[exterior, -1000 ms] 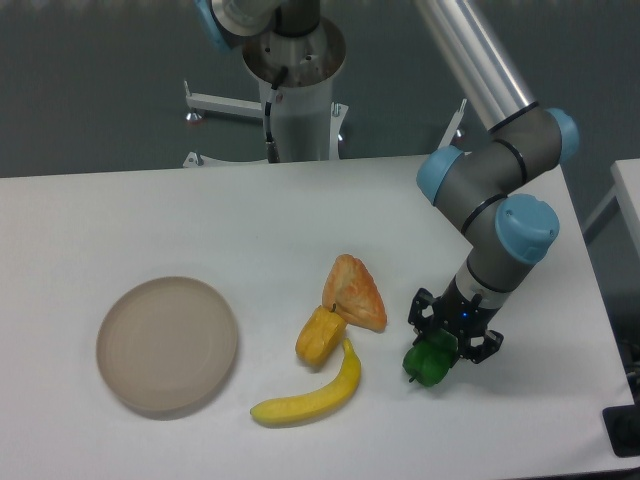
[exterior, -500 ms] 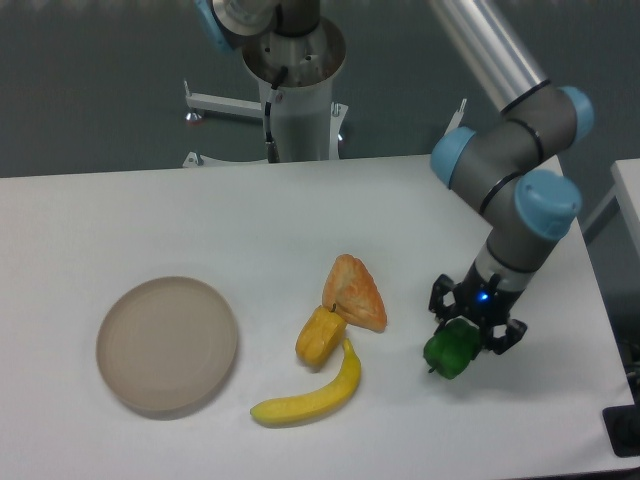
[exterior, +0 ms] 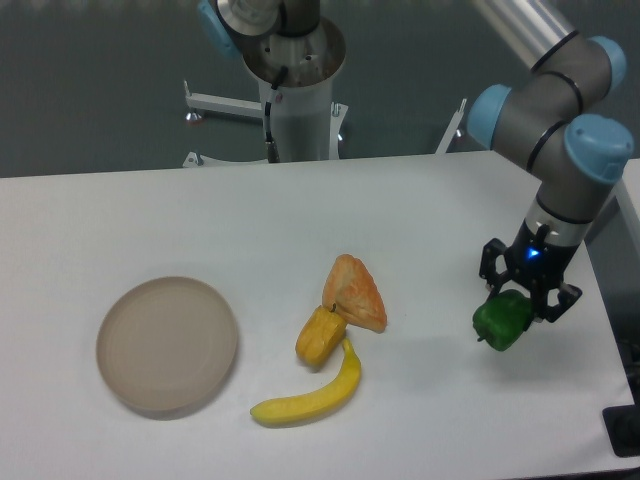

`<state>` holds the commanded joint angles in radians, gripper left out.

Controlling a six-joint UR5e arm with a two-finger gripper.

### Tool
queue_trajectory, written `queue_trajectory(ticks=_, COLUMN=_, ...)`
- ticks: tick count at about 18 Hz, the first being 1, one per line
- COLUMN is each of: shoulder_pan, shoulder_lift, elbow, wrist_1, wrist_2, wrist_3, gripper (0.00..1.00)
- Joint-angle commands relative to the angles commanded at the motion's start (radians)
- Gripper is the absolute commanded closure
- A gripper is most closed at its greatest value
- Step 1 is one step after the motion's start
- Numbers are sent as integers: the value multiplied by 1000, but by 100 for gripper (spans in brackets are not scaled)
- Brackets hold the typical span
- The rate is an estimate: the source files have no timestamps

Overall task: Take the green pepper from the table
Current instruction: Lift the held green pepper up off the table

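A round beige plate (exterior: 167,345) sits to the left. Right of it, well apart, a yellow-orange pepper (exterior: 319,337) touches a banana (exterior: 312,395) curving below it and a wedge-shaped orange pastry (exterior: 354,291) above it.

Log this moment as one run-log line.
phase: carry | gripper: jaws shut on green pepper | pepper: off the table, right side | untouched: plate, banana, yellow pepper

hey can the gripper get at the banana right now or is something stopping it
Probably not yet: the gripper is shut on the green pepper. The banana itself lies open from above, touching only the yellow pepper.
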<state>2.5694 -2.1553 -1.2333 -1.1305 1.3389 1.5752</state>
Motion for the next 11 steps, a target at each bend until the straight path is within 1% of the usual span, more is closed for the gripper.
queue_trajectory(ticks=2, shoulder_pan=0, shoulder_lift=3, elbow=0, wrist_1=0, wrist_2=23, wrist_3=15, gripper=52)
queue_trajectory(ticks=11, shoulder_pan=-2, shoulder_lift=0, elbow=3, wrist_1=6, wrist_2=25, wrist_3=22, gripper=52)
